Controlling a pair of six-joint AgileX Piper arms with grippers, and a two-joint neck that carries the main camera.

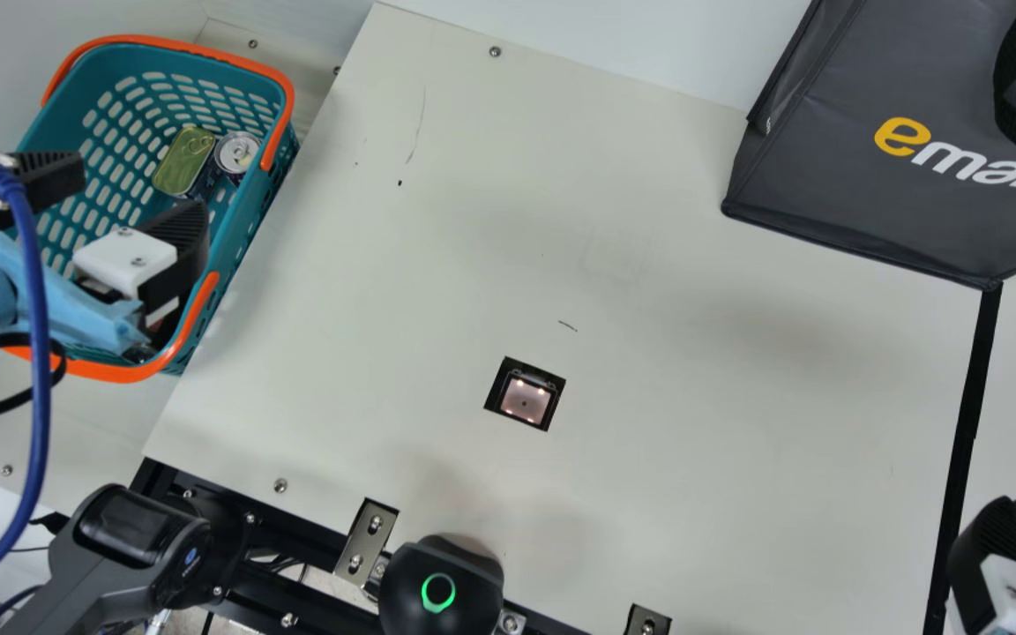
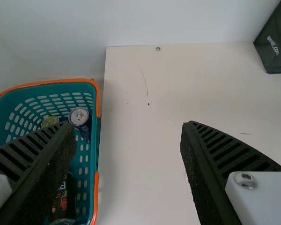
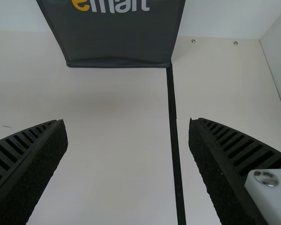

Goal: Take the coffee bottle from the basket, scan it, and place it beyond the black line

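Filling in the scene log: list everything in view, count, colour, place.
basket: 1, teal and orange, left
green tin: 1, in basket
can: 1, silver top, beside tin
drink container: 1, dark, in basket
scanner window: 1, black-framed, mid-table
black line: 1, table's right side
bag: 1, dark grey, far right
table: 1, cream
brackets: 2, metal, near edge
blue cable: 1, by left arm
left claw: 1, black, open, over basket
right claw: 1, black, open, by black line

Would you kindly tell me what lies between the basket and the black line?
The main view shows cream tabletop between basket and black line, with the lit scanner window set in it and small dark marks.
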